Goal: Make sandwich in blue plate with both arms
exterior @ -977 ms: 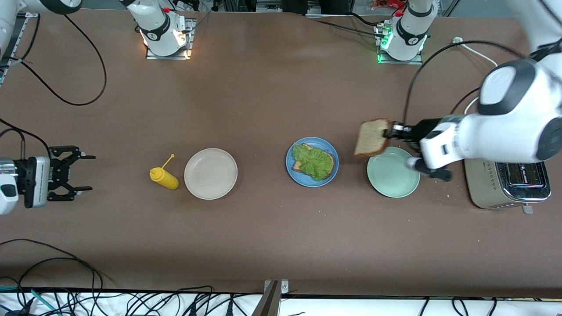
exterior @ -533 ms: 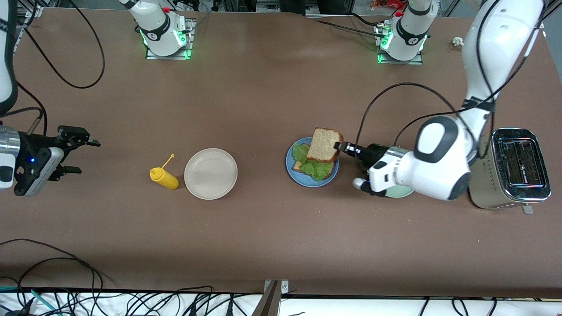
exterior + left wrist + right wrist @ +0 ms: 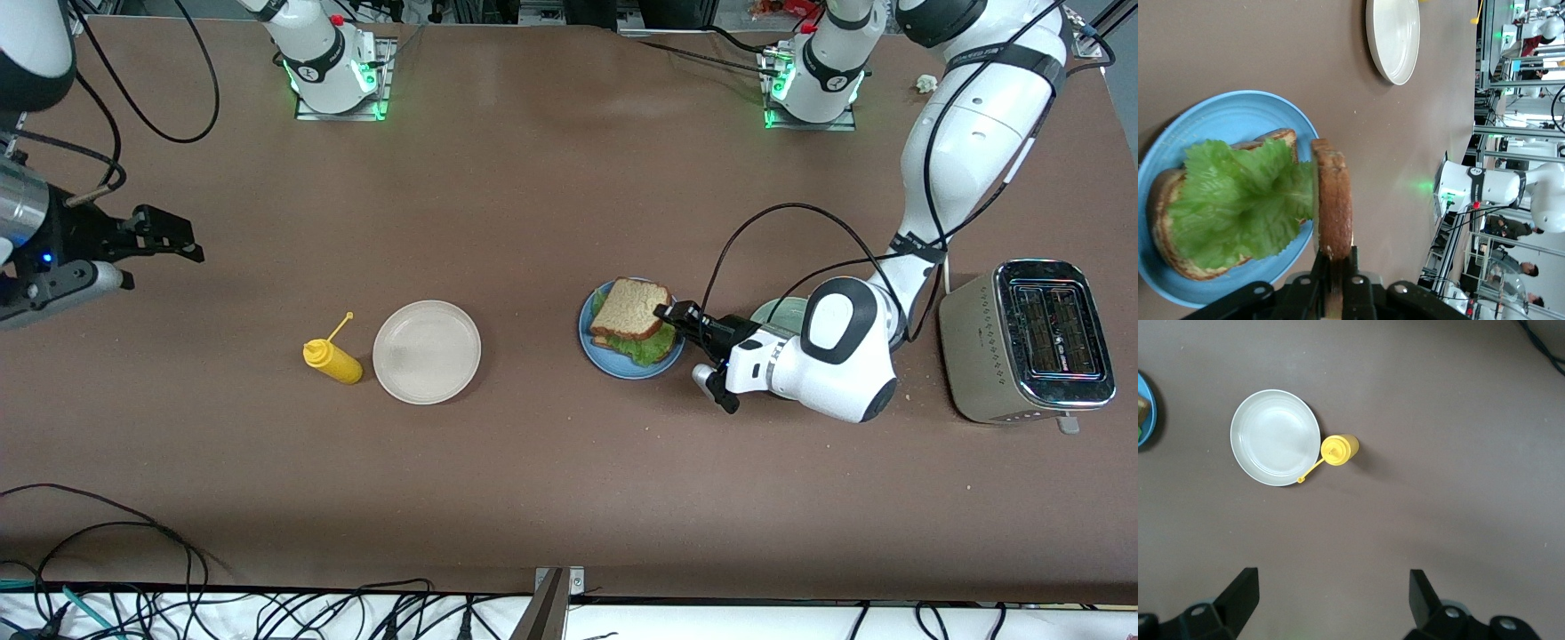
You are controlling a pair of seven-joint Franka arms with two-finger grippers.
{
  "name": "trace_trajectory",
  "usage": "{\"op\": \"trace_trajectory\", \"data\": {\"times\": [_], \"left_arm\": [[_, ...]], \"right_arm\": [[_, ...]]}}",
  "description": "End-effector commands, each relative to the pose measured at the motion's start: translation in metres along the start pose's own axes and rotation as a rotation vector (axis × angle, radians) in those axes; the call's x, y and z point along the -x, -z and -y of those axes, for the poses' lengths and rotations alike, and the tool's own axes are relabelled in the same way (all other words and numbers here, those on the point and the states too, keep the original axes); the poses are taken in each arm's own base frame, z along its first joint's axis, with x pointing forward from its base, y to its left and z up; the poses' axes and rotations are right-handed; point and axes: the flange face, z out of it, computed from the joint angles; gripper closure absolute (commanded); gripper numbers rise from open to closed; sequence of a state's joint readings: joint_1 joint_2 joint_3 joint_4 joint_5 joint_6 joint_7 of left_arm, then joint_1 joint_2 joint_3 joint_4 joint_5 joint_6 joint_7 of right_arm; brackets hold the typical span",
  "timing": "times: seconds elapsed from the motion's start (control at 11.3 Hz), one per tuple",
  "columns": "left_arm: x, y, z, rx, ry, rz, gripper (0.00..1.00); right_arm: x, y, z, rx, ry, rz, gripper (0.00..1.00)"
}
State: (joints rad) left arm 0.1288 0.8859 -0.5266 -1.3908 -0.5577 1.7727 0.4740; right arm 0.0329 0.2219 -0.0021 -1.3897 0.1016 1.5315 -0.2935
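- Topping the sandwich is the step in hand: the left end effector (image 3: 669,313) is clamped on the edge of the top slice (image 3: 629,309), which sits over the lettuce (image 3: 656,345) and bottom slice (image 3: 1165,200) in the blue plate (image 3: 594,348), near the middle of the desk (image 3: 551,196).
- Next, by my judgement, the fingers must part and draw back level, so the slice settles flat without sliding off the leaf.
- The right end effector (image 3: 169,238) is still moving with fingers apart over the desk's edge at the right arm's end.
- The left wrist view alone shows the slice edge-on, lifted off the lettuce at its gripped side; the front view makes it look already laid down.
- The front view alone shows the toaster (image 3: 1031,354) by the edge at the left arm's end and the green plate (image 3: 775,311), half hidden under the arm.
- The right wrist view shows its parted fingers (image 3: 1238,593) over bare desk, short of the beige plate (image 3: 1275,437) and the yellow bottle (image 3: 1338,449) beside it.
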Motion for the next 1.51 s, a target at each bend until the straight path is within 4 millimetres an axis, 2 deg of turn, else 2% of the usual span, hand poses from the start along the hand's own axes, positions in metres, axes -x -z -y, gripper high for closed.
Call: {"op": "trace_trajectory", "data": {"times": [0.0, 0.09, 0.18, 0.36, 0.53, 0.89, 1.07, 1.16, 1.42], "left_arm": [[0.006, -0.002, 0.025, 0.022, -0.107, -0.023, 0.0], [0.006, -0.002, 0.025, 0.021, -0.111, -0.022, 0.0], [0.005, 0.001, 0.023, 0.015, -0.107, -0.024, 0.0], [0.005, 0.014, 0.019, -0.004, -0.114, -0.033, 0.0], [0.007, 0.023, 0.012, -0.064, -0.136, -0.013, 0.0], [0.011, 0.028, 0.018, -0.148, -0.155, 0.033, 0.0], [0.015, 0.054, -0.01, -0.241, -0.122, 0.04, 0.0], [0.021, 0.069, -0.03, -0.304, -0.081, 0.057, 0.0], [0.041, 0.122, -0.105, -0.55, 0.033, 0.05, 0.0]], "right_arm": [[0.044, -0.001, 0.008, 0.045, -0.083, -0.017, 0.0], [0.048, -0.003, 0.009, 0.048, -0.082, -0.024, 0.0], [0.052, -0.002, 0.001, 0.051, -0.099, -0.025, 0.0], [0.063, 0.006, -0.007, 0.084, -0.144, -0.026, 0.0], [0.064, 0.01, -0.019, 0.083, -0.162, -0.034, 0.0], [0.06, 0.023, -0.02, 0.097, -0.167, -0.056, 0.0], [0.059, 0.024, -0.017, 0.132, -0.168, -0.05, 0.0], [0.059, 0.025, -0.016, 0.142, -0.163, -0.05, 0.0], [0.06, 0.027, -0.016, 0.147, -0.151, -0.048, 0.0]]}}
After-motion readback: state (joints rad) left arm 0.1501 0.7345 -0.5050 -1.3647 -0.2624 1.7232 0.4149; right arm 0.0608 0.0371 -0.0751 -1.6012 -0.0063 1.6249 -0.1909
